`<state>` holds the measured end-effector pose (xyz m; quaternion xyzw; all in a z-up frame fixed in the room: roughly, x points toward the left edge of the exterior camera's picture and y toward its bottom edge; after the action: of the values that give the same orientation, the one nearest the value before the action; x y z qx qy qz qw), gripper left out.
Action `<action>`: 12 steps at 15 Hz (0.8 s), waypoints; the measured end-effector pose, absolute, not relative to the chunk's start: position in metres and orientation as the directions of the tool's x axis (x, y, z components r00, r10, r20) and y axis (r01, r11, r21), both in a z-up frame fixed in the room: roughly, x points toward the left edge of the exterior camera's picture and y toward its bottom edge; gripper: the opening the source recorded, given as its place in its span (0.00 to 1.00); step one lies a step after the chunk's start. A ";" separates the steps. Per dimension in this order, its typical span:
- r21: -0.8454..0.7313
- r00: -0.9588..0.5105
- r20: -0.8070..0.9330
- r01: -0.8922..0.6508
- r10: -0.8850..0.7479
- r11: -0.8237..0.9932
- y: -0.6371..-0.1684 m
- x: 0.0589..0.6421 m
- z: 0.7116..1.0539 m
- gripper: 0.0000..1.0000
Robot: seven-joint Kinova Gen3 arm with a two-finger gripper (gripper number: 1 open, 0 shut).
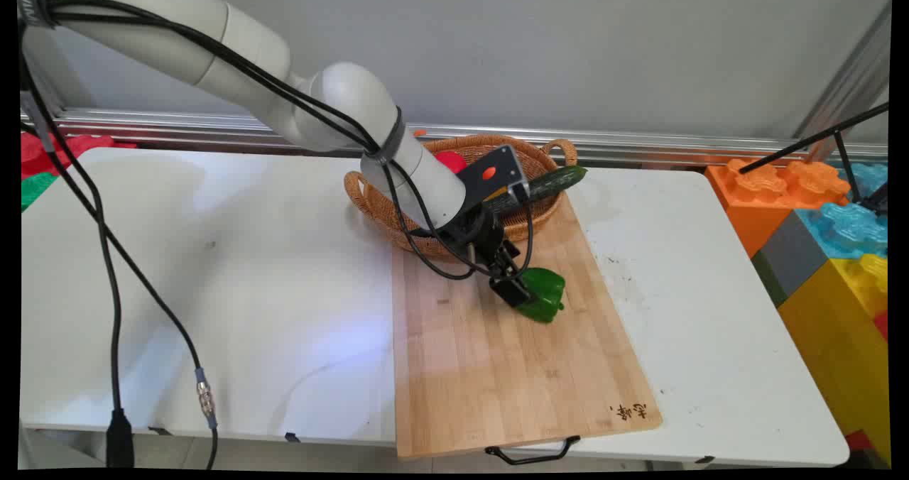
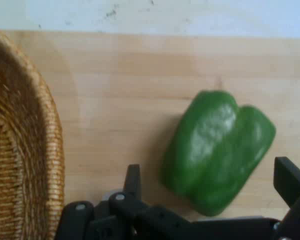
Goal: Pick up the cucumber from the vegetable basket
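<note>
A green bell pepper (image 1: 545, 293) lies on its side on the wooden cutting board (image 1: 497, 366). My gripper (image 1: 522, 288) is low over the board, open, with one finger on each side of the pepper. In the hand view the pepper (image 2: 217, 150) sits between the two fingertips (image 2: 134, 179), and neither is seen pressing on it. Behind the gripper stands a wicker basket (image 1: 376, 203), its rim (image 2: 45, 145) at the left of the hand view.
A cucumber (image 1: 557, 182) lies in the basket with its tip sticking out over the right rim, and something red (image 1: 451, 160) shows inside. Large coloured toy blocks (image 1: 817, 217) stand off the table's right end. The board's black handle (image 1: 532, 454) hangs over the near edge.
</note>
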<state>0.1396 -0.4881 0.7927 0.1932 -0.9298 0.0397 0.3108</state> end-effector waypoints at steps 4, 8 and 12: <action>0.041 -0.727 0.606 -0.377 -0.323 0.925 -0.486 0.145 0.814 1.00; 0.042 -0.733 0.605 -0.360 -0.311 0.932 -0.486 0.168 0.842 1.00; 0.039 -0.734 0.596 -0.380 -0.326 0.924 -0.492 0.208 0.868 1.00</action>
<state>0.2084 -0.4916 0.8679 0.1898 -0.9300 0.0429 0.3117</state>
